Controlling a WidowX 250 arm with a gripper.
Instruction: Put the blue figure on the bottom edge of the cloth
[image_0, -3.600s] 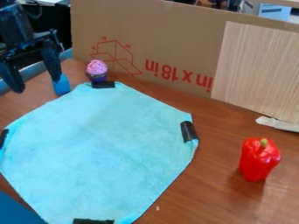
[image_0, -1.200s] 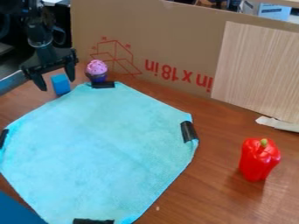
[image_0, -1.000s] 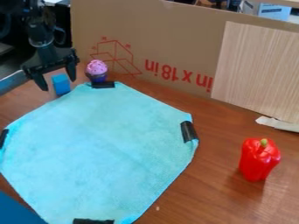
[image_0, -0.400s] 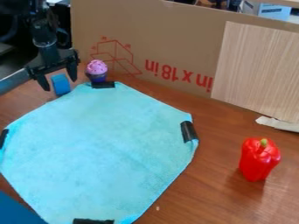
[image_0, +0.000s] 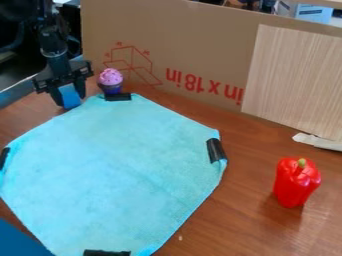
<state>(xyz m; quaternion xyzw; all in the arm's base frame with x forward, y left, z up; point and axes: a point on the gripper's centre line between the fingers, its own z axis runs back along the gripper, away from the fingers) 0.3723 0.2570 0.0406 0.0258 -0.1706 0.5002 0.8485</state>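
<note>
Blue block-like figure (image_0: 69, 97): on brown wooden surface (image_0: 220, 230), beside light-blue cloth (image_0: 120, 165) | black gripper (image_0: 71, 100): jaws closed on it | should lift straight, avoid pink-purple toy cupcake (image_0: 111, 80), then lower gently at bottom edge.

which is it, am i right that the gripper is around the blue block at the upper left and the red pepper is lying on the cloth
Not quite: the camera view shows the red pepper on the wooden table, to the right of the cloth. The gripper is indeed around the blue block at the upper left.
</note>
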